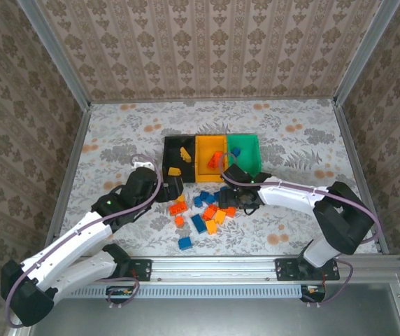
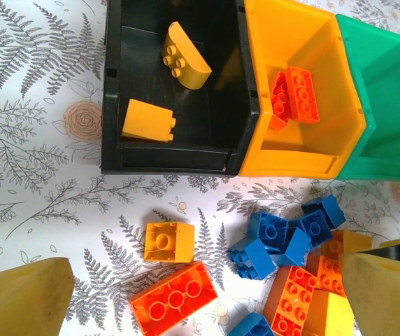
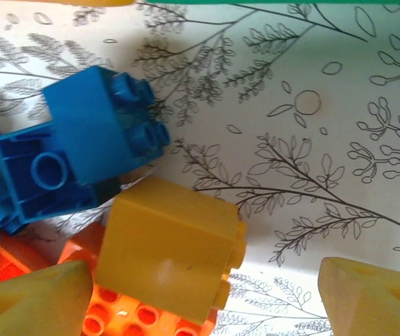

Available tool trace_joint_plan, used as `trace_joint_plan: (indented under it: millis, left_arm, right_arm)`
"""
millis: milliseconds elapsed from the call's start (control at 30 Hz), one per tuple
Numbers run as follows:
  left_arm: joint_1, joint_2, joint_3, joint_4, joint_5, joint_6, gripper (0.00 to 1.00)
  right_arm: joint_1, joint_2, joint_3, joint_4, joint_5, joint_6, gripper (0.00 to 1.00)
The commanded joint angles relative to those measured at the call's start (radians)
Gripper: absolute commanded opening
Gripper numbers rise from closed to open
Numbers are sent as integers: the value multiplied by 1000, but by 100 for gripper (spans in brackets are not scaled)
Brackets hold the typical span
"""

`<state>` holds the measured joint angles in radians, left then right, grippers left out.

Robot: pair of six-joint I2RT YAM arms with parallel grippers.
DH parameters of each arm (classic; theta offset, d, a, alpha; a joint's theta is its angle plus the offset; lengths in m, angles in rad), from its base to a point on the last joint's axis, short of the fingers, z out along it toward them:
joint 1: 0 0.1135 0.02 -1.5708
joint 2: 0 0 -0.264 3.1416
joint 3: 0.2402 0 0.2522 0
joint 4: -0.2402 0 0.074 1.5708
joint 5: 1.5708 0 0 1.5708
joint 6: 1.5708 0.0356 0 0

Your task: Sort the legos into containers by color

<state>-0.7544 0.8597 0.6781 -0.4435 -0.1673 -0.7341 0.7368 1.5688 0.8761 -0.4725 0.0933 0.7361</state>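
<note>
In the top view the fingertips of both grippers are too small to make out, and the right arm's wrist covers the 3 o'clock side of the loose legos [image 1: 210, 212] on the flowered table [image 1: 116, 133]. In the left wrist view the green bin [image 2: 389, 105] is cut off at 3 o'clock but most of its floor is in frame. The bottom edge crops both yellow fingers [image 2: 18, 297]. At 12 o'clock in the right wrist view, slivers of the green and orange bins barely show.

The left gripper [image 2: 203, 287] has its jaws spread wide, gripping nothing. A red-orange flat brick [image 2: 174, 302] lies between them, with a yellow square brick [image 2: 168, 241] just beyond at 12 o'clock. Blue bricks [image 2: 284, 234] cluster at 2 o'clock. Further on, the black bin [image 2: 116, 84] holds a curved yellow brick [image 2: 184, 56] and a yellow block [image 2: 147, 120]. The orange bin [image 2: 340, 84] holds two red-orange bricks [image 2: 294, 98].

The right gripper [image 3: 203, 280] is also wide and empty. A yellow cube [image 3: 168, 255] sits between its jaws, close to the 9 o'clock finger, with a blue brick [image 3: 81, 150] at 11 o'clock.
</note>
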Motion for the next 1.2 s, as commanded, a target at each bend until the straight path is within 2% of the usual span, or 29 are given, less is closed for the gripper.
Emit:
trace_joint_plan:
  millis: [0,233,400,500,700,867,1000,1167]
  left_arm:
    - [-6,-13,-11,-24,-24,-15,100]
    - [-5,-4,-21,-13,-20,-19,100]
    - [-4,5,-28,-4,-25,-21,100]
    - [-5,12,-29,1,-24,-21,100]
    - [-2,12,-34,-10,-30,-23,100]
    - [3,-5,-37,-39,-57,-26,100]
    - [7,-44,-57,-73,-88,-44,100]
    - [16,-94,-96,-118,-83,-76,100]
  right_arm:
    - [-17,6,7,10,44,46,83]
    - [-64,-38,-45,-15,74,66,73]
    - [-83,-26,-58,11,42,55,76]
    - [-84,-2,-49,23,43,55,74]
    - [-86,-2,-51,42,39,33,56]
    - [-86,-88,-49,1,22,-12,43]
    - [-80,-164,27,-58,-25,-91,40]
    - [-9,-58,255,-119,-49,-153,41]
